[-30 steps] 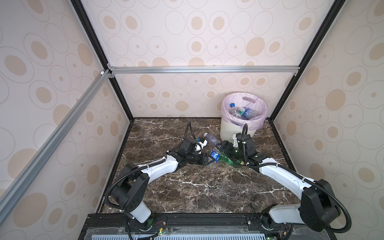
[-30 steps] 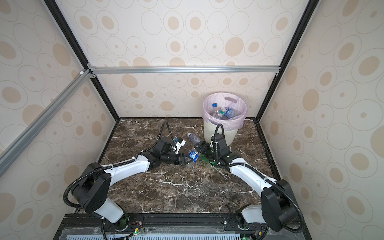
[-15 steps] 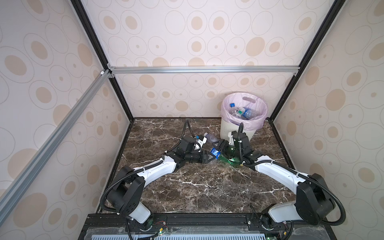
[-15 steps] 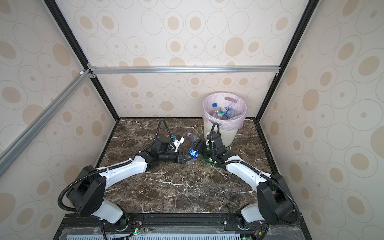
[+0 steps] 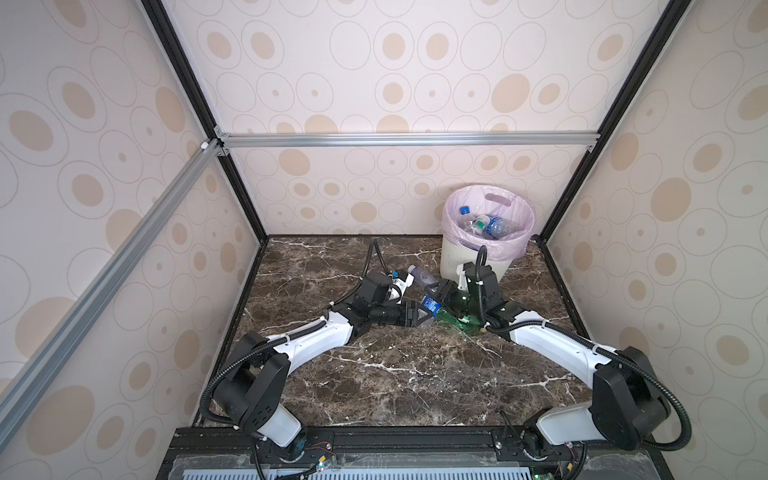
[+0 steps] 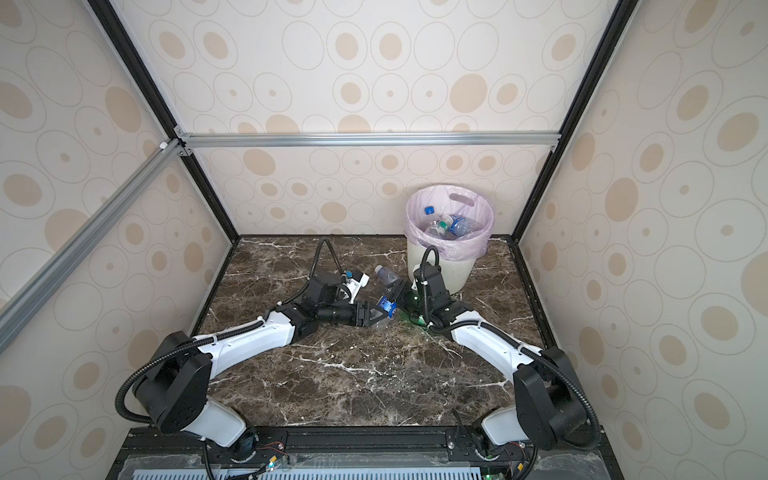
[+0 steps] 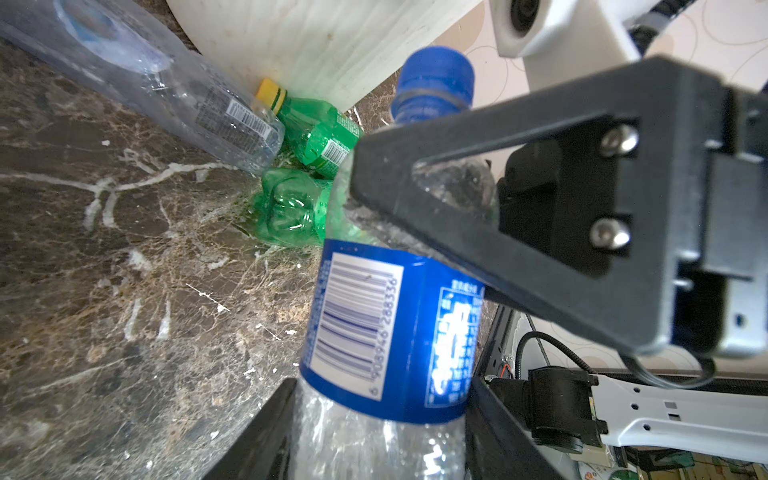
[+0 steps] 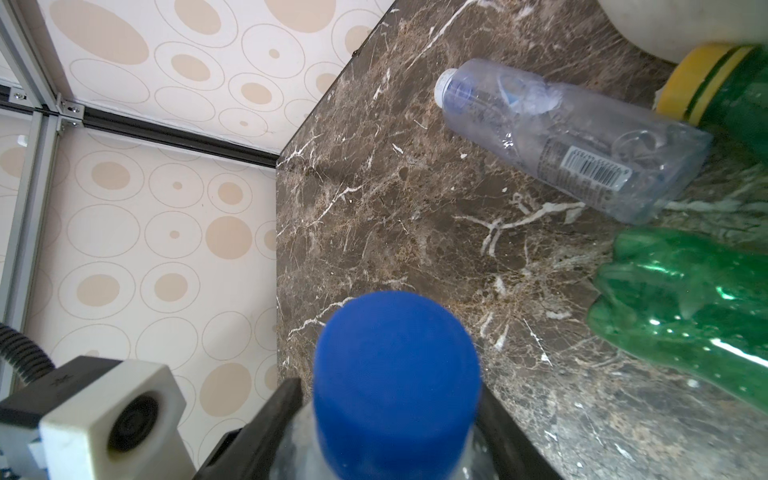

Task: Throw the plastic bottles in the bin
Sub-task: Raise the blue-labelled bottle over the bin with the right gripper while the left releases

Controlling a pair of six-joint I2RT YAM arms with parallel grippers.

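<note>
**Pincer to pincer: one blue-capped bottle [image 5: 430, 309] between two arms**

In both top views the left pincer [image 5: 424, 319] and the right pincer [image 5: 436, 292] meet at this bottle over the brown, white-veined marble bench [image 5: 395, 374], just in front of the bin [image 5: 453, 257]. A second ago the right pincer was already near the cap end, by the green bottles. Since then it, the bottle and the left pincer have barely shifted. The bin is a round, ribbed, cream tub lined with a pale pink bag. It stands in the far right corner and holds the same few clear bottles [image 5: 486, 224] as before.

In the left wrist view the bottle [image 7: 386, 324] is crinkled clear plastic with a glossy blue barcode label and a ridged blue cap [image 7: 434, 79]. Its body sits between the black fingers of the left pincer [image 7: 380, 384]. Whether they press it or have let go cannot be told. A black triangular finger [image 7: 457, 137] of the right pincer lies across its shoulder. Beyond, by the bin's wall [image 7: 316, 41], lie a clear bottle [image 7: 187, 95], a yellow-capped green bottle [image 7: 320, 129] and a crumpled green bottle [image 7: 291, 203].

In the right wrist view the right pincer [image 8: 390, 401] is clenched on the bottle just under the cap [image 8: 395, 374]. The clear bottle [image 8: 573, 141] lies flat on the bench with its pale cap pointing away from the green ones.
</note>
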